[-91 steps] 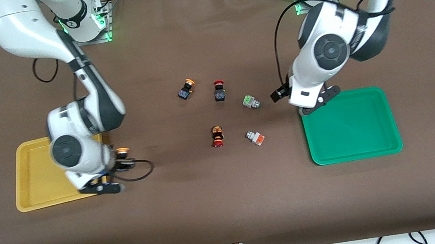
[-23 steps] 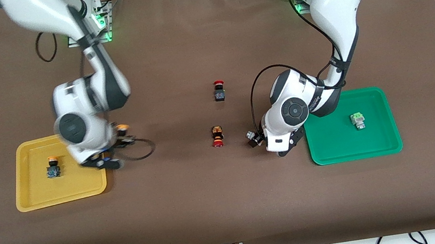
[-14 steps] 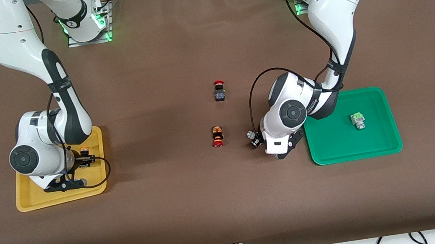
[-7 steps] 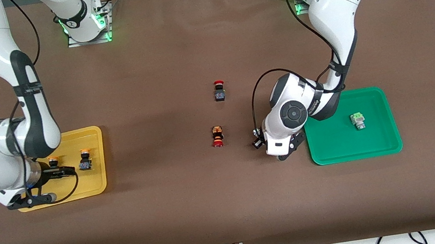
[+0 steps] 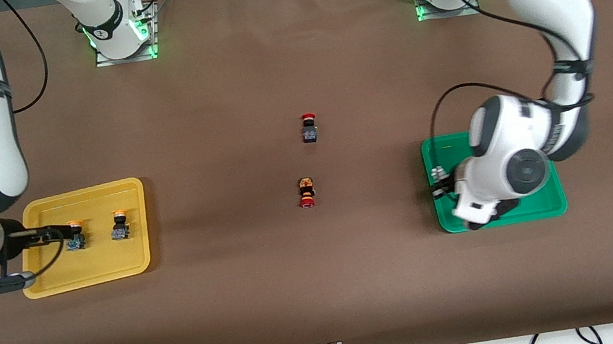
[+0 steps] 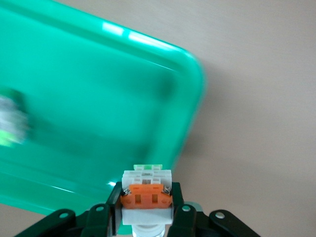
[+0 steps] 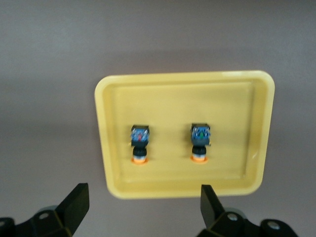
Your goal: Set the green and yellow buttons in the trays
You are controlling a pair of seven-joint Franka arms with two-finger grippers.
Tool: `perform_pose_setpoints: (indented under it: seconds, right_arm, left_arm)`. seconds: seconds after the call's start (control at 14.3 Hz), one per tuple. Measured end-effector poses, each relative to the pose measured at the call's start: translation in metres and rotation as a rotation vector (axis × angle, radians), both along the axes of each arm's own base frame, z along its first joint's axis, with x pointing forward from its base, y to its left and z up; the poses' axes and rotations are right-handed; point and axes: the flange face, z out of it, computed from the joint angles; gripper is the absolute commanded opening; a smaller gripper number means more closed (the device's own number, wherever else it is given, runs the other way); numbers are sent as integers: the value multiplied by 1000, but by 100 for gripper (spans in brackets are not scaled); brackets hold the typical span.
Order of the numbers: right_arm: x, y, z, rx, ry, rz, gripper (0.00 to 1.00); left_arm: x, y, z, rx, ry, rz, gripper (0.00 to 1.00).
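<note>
On the brown worktop [image 5: 274,277], two red-capped buttons [image 5: 308,127] lie between the yellow tray [image 5: 93,276] and green tray [image 5: 537,210]. The left gripper [image 6: 146,212], jaws clamped on an orange-faced button [image 6: 146,196], hangs over the green tray's rim. The right gripper [image 7: 143,210], jaws wide and empty, hangs beside the yellow tray.

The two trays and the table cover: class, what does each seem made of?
Yellow tray and green tray: probably glossy moulded plastic, given the bright glints on rounded rims. Table cover: matte brown sheet, perhaps paper or fabric; it shows no shine.

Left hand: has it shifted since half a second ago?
Yes. The left hand, shut on the grey orange-faced button, went from the bare table beside the green tray to over the tray's rim.
</note>
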Motion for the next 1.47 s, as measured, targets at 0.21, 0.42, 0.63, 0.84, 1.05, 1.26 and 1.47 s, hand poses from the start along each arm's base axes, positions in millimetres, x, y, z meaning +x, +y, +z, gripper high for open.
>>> perform_pose_setpoints:
  seconds: [0.21, 0.42, 0.63, 0.84, 1.05, 1.26, 1.47]
  right_arm:
    - [-17, 6, 58, 9, -16, 26, 100]
    - [-53, 21, 121, 14, -18, 106, 100]
    - [-87, 11, 155, 43, -45, 115, 100]
    - [-102, -6, 172, 44, -99, 88, 100]
    - [-120, -6, 188, 45, -127, 93, 100]
    - [-132, 6, 189, 29, -109, 109, 100]
    - [-134, 16, 184, 24, -89, 82, 100]
  left_arm:
    - [-10, 51, -36, 3, 35, -53, 89]
    - [-15, 52, -51, -5, 33, -59, 100]
    - [-11, 52, -31, -8, 13, -58, 100]
    - [-9, 52, 54, 4, -18, -86, 100]
    - [-25, 58, 167, 11, -105, -183, 100]
    - [-48, 92, 234, 11, -131, -275, 100]
    - [-67, 102, 272, 17, -139, -312, 100]
